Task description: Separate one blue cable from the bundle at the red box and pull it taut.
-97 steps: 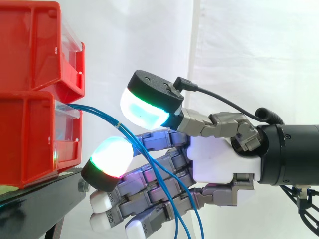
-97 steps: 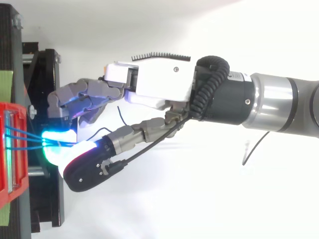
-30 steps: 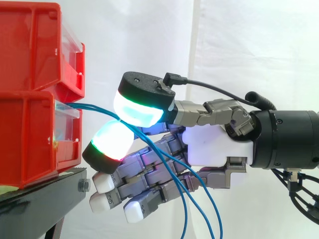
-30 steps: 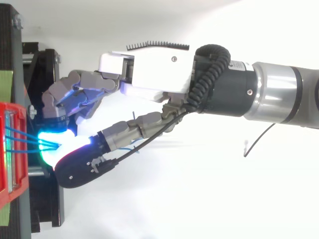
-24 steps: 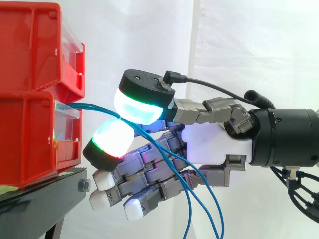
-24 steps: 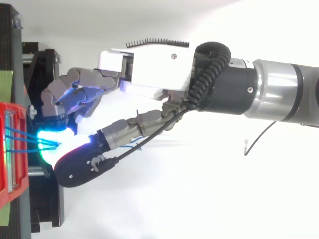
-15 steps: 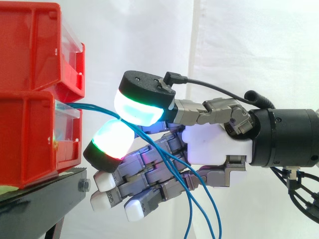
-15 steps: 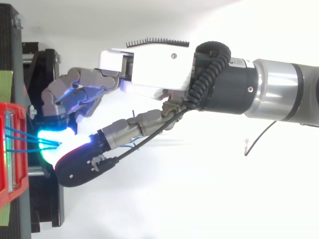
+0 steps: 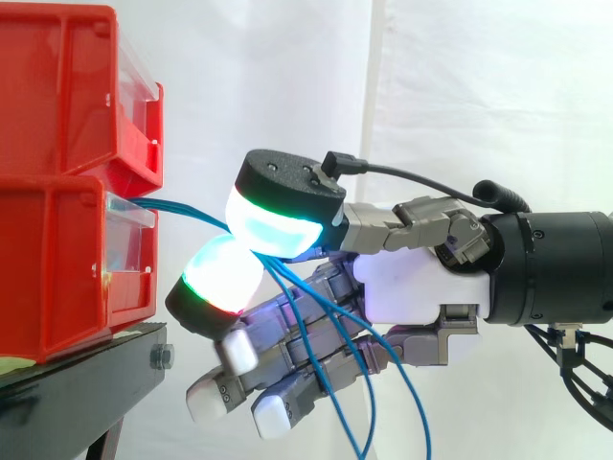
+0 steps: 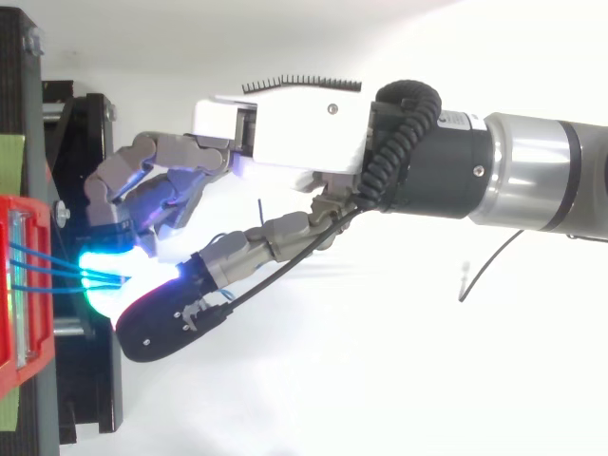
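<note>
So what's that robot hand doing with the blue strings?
The robot's hand is pinching thin blue cables between its glowing pads, right beside the lower red box that they come out of. Several cables seem to run into the pinch together, so one isn't separated yet. Between box and pads they look fairly straight; past the hand they hang down in loose loops.

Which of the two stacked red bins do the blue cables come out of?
The lower red bin: the blue cables leave its top front edge, beneath the upper bin.
</note>
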Robot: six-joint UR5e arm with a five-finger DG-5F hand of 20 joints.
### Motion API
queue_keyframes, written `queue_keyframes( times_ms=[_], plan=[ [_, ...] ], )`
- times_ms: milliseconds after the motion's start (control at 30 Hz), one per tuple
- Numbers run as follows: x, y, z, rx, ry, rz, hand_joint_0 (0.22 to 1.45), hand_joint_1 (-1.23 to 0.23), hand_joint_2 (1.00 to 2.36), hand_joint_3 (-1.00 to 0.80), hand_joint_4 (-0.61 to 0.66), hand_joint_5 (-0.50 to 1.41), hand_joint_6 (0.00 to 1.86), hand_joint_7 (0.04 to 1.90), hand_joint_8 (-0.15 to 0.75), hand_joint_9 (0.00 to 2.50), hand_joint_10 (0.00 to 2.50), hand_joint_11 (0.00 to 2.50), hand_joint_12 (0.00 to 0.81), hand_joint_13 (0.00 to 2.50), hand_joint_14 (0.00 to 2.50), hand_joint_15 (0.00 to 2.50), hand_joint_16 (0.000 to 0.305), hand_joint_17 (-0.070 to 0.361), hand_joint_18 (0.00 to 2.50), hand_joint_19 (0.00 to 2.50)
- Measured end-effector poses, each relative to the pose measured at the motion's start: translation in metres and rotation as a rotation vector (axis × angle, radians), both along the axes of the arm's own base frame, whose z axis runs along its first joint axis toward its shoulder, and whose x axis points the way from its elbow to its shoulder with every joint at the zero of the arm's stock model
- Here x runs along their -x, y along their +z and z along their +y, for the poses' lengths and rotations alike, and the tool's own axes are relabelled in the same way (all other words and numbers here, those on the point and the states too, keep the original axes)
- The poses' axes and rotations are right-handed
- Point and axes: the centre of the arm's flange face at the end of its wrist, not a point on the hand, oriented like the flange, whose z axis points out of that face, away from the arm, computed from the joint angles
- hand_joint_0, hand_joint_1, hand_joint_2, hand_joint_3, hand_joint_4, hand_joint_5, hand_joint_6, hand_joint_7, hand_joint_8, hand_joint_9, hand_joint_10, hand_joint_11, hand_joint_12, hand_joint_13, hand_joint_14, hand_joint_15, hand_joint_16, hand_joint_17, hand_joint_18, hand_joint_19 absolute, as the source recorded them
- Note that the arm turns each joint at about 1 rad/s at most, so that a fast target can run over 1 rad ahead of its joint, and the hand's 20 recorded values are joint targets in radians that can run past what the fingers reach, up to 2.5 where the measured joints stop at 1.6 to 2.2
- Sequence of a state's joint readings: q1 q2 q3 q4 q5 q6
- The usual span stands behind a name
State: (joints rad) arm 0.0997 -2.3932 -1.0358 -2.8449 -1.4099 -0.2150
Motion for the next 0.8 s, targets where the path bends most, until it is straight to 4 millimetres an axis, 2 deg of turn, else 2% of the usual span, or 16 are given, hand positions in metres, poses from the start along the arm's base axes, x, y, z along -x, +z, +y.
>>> queue_keyframes(
  times_ms=[600,800],
  plan=[
    [0.003,0.013,0.0,-0.001,0.015,0.043,0.77,-0.79,1.0,-0.5,0.07,-0.22,0.89,0.97,0.316,0.91,0.02,1.23,0.411,0.7,0.02,0.48,0.052,0.118,0.72,0.59],
    [0.007,0.023,0.0,0.002,0.013,0.054,0.81,-0.85,1.0,-0.5,0.09,-0.23,0.9,1.02,0.322,0.92,0.02,1.24,0.411,0.72,0.02,0.5,0.052,0.117,0.74,0.6]
  ],
)
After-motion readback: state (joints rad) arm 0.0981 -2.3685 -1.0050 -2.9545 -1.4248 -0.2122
